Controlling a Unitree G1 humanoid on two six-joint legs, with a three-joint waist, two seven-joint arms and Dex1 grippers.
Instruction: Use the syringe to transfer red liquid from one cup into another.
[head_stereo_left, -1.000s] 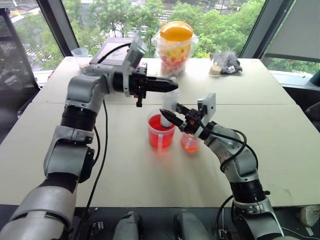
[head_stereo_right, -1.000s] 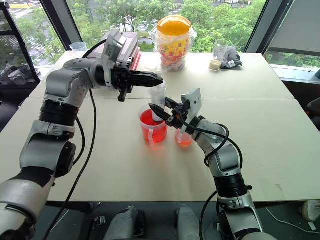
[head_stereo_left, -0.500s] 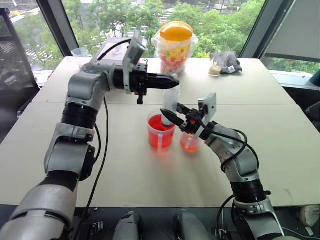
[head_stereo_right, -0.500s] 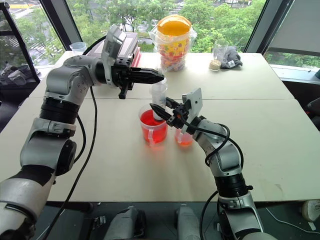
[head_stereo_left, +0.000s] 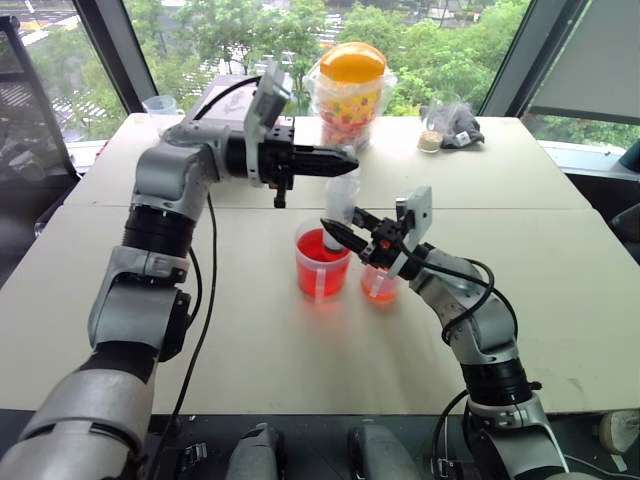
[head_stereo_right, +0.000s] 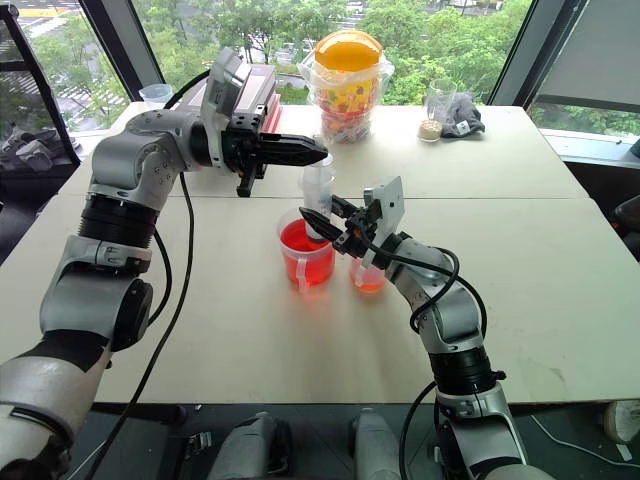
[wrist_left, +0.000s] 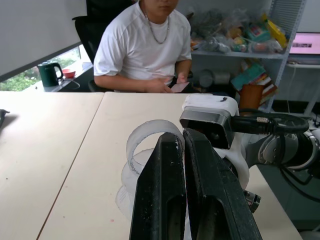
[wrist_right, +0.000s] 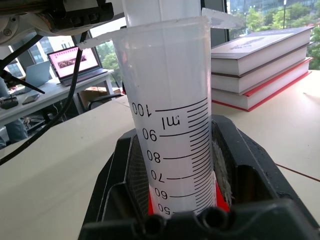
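Near the middle of the pale worktop the syringe stands upright, its lower end inside the larger red cup; the right tool is clamped on its barrel, just above the cup's rim; the left tool, its fingers pressed together, lies level at the plunger's top; the smaller cup, tinted orange-red low down, stands just beside the larger one.

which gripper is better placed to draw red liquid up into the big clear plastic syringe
Left. The left gripper sits shut at the white plunger top of the clear plastic syringe, so it can pull up; the right gripper clamps the barrel over the larger red-tinted cup.
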